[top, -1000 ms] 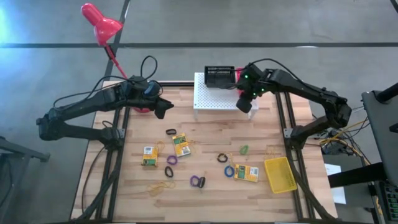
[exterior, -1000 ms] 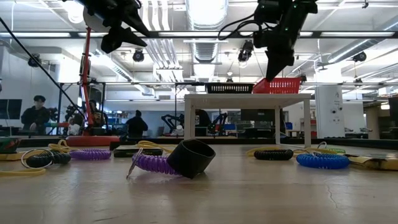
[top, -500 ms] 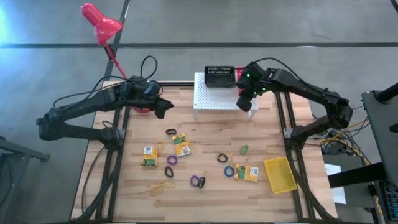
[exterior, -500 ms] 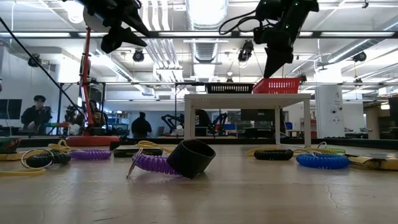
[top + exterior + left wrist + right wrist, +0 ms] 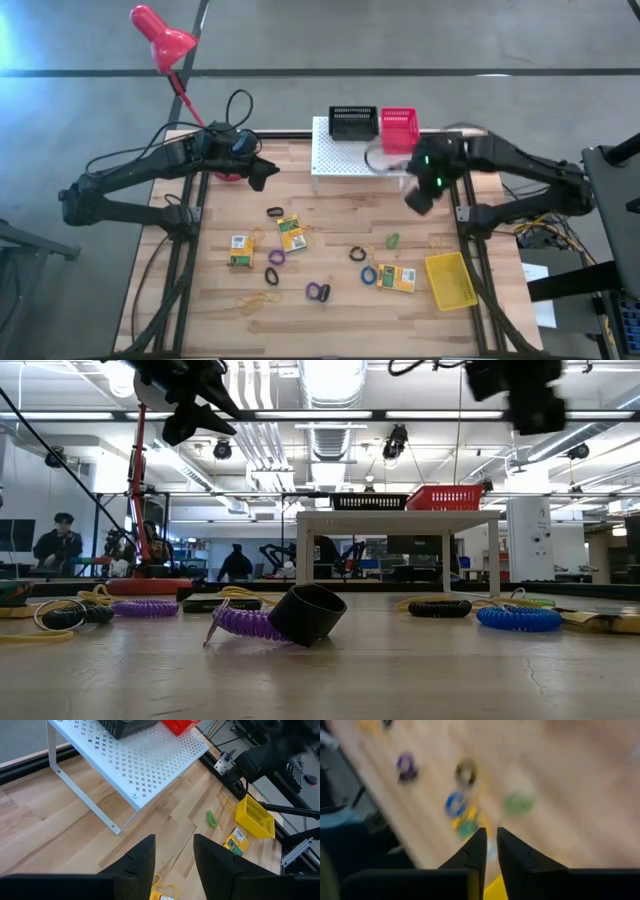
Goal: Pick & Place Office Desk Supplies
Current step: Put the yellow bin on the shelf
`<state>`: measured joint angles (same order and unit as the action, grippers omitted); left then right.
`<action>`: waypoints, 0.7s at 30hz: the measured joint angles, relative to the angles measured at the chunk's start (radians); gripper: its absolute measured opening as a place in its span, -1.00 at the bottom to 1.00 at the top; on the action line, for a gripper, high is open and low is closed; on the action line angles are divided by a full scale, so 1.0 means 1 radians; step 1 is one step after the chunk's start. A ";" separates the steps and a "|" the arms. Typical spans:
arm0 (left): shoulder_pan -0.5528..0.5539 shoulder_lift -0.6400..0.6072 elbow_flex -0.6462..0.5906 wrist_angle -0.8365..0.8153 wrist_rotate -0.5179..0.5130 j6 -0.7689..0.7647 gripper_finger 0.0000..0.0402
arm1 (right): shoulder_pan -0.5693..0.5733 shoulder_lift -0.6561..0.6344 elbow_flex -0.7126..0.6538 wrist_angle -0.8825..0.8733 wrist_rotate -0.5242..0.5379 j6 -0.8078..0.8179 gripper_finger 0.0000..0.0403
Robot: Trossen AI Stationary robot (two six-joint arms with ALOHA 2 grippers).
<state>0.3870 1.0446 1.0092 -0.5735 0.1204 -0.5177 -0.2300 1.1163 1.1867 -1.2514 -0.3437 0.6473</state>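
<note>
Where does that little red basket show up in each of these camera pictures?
High view: the red tray sits on the white perforated stand, right of the black tray.
Low view: on the stand top, right of centre.
Left wrist view: only a corner shows at the picture's top edge.
Right wrist view: not in it.
Shared landmark: the white stand.

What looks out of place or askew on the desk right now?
The yellow tray lies skewed at the table's right edge, apart from the red tray and black tray on the stand. Rings and boxes lie scattered loose. Nothing looks damaged.
</note>
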 joint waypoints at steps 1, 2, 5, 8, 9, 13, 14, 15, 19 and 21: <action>0.000 0.000 0.000 0.000 0.000 0.011 -0.31 | 0.055 -0.016 -0.034 0.001 -0.015 0.092 -0.73; 0.000 0.000 0.000 0.000 0.000 0.025 -0.31 | 0.108 -0.030 -0.070 0.000 -0.028 0.189 -0.69; 0.000 0.000 0.000 0.000 0.000 0.054 -0.31 | 0.267 -0.060 -0.174 0.001 -0.051 0.451 -0.52; 0.000 0.000 0.000 0.000 0.000 0.079 -0.31 | 0.426 -0.070 -0.266 0.027 -0.049 0.670 -0.34; 0.000 0.000 0.000 0.000 0.000 0.087 -0.31 | 0.474 -0.069 -0.294 0.044 -0.049 0.732 -0.29; 0.000 0.000 0.000 0.000 0.000 0.126 -0.31 | 0.623 -0.046 -0.385 0.159 -0.043 0.928 -0.13; 0.000 0.000 0.000 0.000 0.000 0.135 -0.31 | 0.650 -0.036 -0.402 0.184 -0.041 0.972 -0.10; 0.000 0.000 0.000 0.000 0.000 0.147 -0.31 | 0.675 -0.024 -0.417 0.213 -0.036 1.008 -0.09; 0.000 0.000 0.000 0.000 0.002 0.171 -0.31 | 0.729 0.038 -0.438 0.323 0.012 1.079 -0.08; 0.000 0.000 0.000 0.000 0.004 0.178 -0.31 | 0.738 0.080 -0.438 0.327 0.030 1.094 -0.10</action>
<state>0.3870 1.0447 1.0092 -0.5734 0.1240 -0.3400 0.5083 1.1966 0.7485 -0.9244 -0.3134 1.7409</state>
